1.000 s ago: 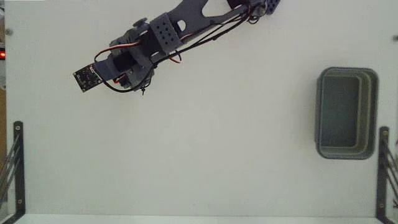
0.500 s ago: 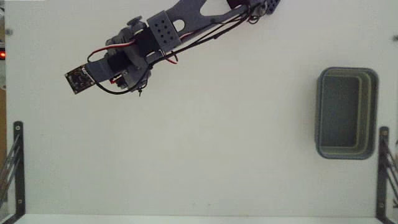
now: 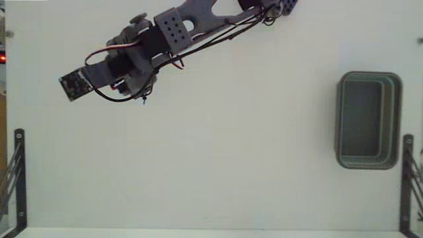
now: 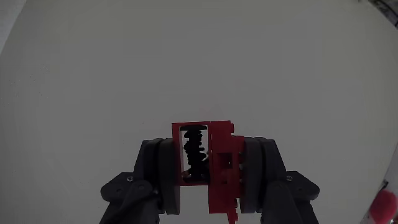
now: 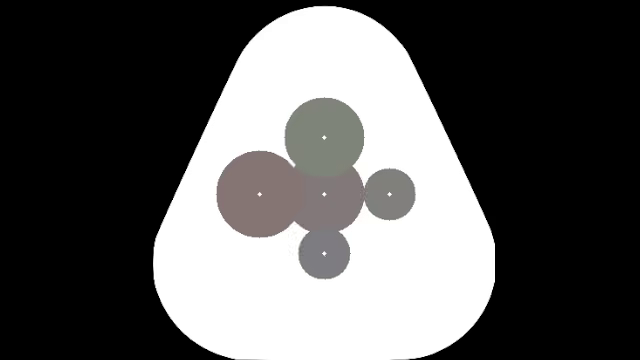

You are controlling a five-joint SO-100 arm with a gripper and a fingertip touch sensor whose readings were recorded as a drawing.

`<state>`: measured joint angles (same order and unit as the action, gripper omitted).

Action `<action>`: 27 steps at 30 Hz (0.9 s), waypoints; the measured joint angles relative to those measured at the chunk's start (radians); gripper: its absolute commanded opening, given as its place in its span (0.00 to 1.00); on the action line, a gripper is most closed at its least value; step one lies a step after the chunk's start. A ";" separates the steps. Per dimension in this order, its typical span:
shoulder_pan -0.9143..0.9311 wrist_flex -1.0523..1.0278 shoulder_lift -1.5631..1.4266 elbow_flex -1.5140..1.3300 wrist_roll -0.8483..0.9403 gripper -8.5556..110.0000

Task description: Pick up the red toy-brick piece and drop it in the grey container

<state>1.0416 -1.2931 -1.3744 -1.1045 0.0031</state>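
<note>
In the wrist view the red toy-brick piece sits clamped between my dark fingers, its dark gap facing the camera. My gripper is shut on it, above the bare white table. In the fixed view the arm reaches from the top centre to the upper left, and the gripper is mostly hidden under the wrist; only a speck of red shows there. The grey container stands at the far right of the table, far from the gripper, with nothing visible inside.
Black metal brackets stand at the lower left and lower right table edges. A small red glow shows at the left border. A blurred red object lies at the wrist view's bottom right corner.
In the fixed view the wrist and gripper have swung left and slightly up, away from the container. The container has not moved.
</note>
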 measured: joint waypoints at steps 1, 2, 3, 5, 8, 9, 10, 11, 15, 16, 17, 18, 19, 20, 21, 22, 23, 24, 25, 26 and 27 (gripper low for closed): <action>0.000 -0.018 0.011 0.025 0.000 0.46; 0.000 -0.034 0.017 0.049 0.000 0.46; -0.002 -0.054 0.018 0.066 0.000 0.46; 0.000 -0.086 0.031 0.120 0.000 0.46; 0.000 -0.149 0.071 0.215 0.000 0.46; 0.000 -0.173 0.084 0.239 0.000 0.46; 0.000 -0.192 0.101 0.282 0.000 0.46; 0.000 -0.219 0.107 0.316 0.000 0.46; 0.000 -0.318 0.170 0.486 -0.002 0.46; 0.000 -0.344 0.187 0.531 0.002 0.46; 0.000 -0.362 0.193 0.558 0.000 0.46; 0.000 -0.367 0.193 0.563 0.000 0.46; 0.000 -0.367 0.192 0.565 0.000 0.46; 0.000 -0.367 0.192 0.565 0.000 0.46; 0.000 -0.367 0.193 0.565 0.000 0.46; 0.000 -0.367 0.195 0.565 0.000 0.46; 0.000 -0.367 0.195 0.565 0.000 0.46; 0.000 -0.367 0.193 0.565 0.000 0.46; 0.000 -0.367 0.193 0.565 0.000 0.46; 0.000 -0.367 0.193 0.565 0.000 0.46; 0.000 -0.367 0.193 0.565 0.000 0.46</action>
<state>1.0416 -1.6598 -1.1812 -0.5400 0.0031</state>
